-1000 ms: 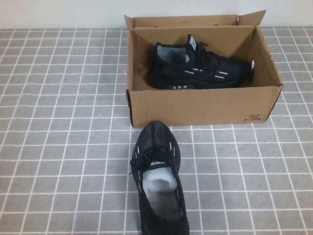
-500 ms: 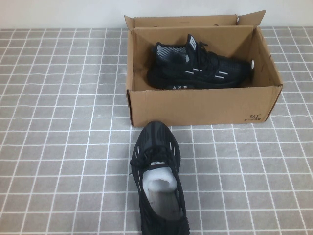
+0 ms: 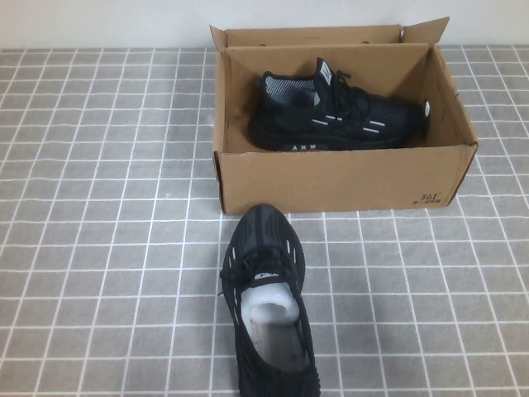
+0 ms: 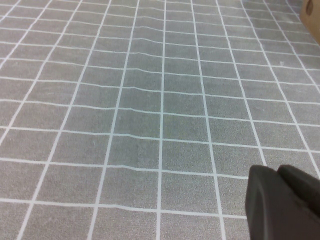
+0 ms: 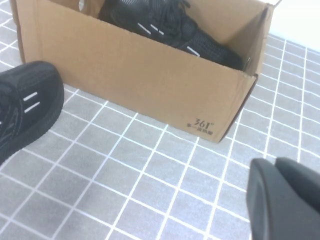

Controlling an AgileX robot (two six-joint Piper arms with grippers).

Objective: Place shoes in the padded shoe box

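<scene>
A brown cardboard shoe box [image 3: 343, 178] sits open at the far middle of a worktop [image 3: 99, 207] covered in grey cloth with a white grid, its flaps standing upright and a small dark print on its front right corner. Inside the box, one black knit sneaker [image 3: 335, 116] with short white dash stripes stands upright along the back wall, toe toward the robot's right and side facing the front. The second black sneaker [image 3: 266, 302] stands upright on the worktop just in front of the box, toe pointing at the box's front wall and close to it, heel toward the robot. Its opening holds white paper stuffing [image 3: 269, 302], and black laces cross above it. In the high view neither arm appears. The left wrist view shows mostly bare grid cloth, a sliver of cardboard at one corner, and a dark rounded part of the left gripper [image 4: 282, 202] at the frame's edge, hanging over the cloth and holding nothing that can be seen; how far its fingers are spread cannot be told. The right wrist view shows the box's front right corner with the print, the boxed sneaker over the wall, the loose sneaker's toe, and a dark part of the right gripper [image 5: 285, 197] above the cloth near that corner, its opening likewise impossible to judge.
</scene>
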